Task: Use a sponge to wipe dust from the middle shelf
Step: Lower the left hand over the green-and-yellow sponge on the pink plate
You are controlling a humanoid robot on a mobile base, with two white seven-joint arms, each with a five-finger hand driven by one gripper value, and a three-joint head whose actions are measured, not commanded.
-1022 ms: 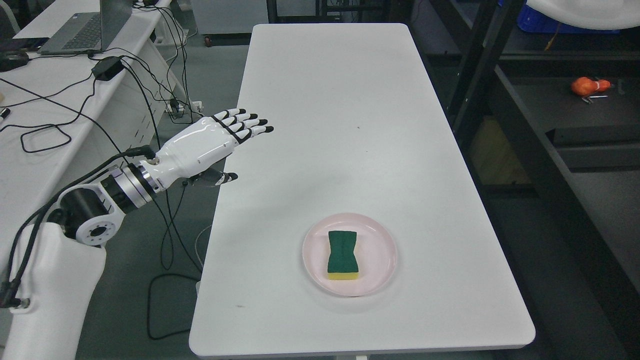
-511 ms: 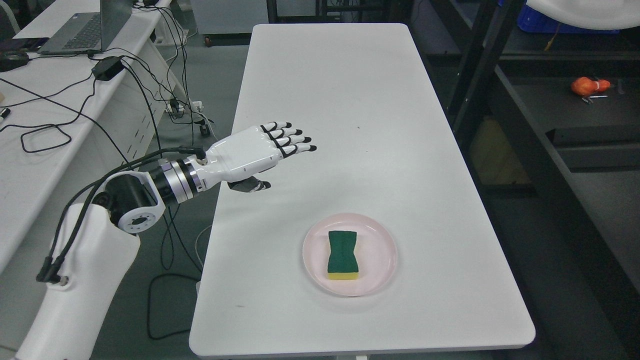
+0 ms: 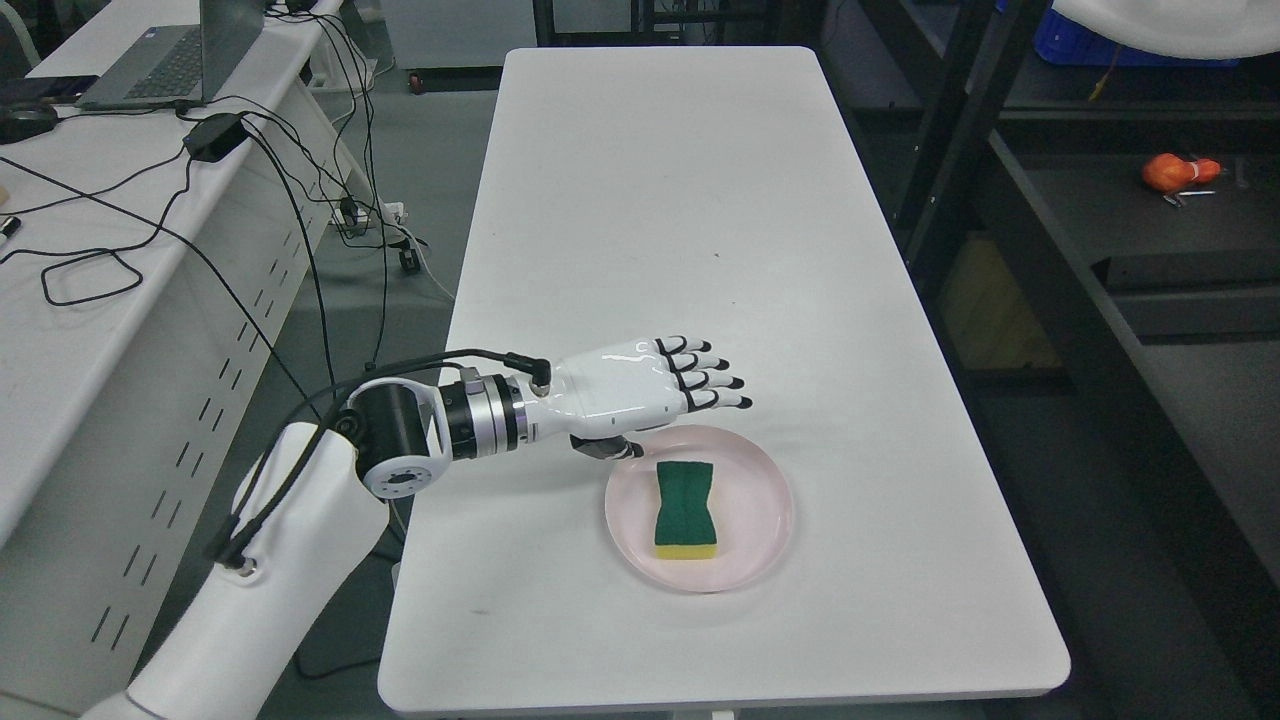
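Glossy left hand (image 3: 640, 392) (fingers straight), waisted green-yellow sponge (image 3: 685, 509), round pink plate (image 3: 762, 545)

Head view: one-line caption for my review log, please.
Left hand, fingers open, hovers at the far left rim of the pink plate holding the green-and-yellow sponge on the white table.

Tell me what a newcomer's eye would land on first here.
First, the white left hand with fingers spread, hovering at the far left edge of the pink plate. Next, the green-and-yellow sponge lying on that plate, near the front of the white table. An orange object sits on the dark shelf at right.
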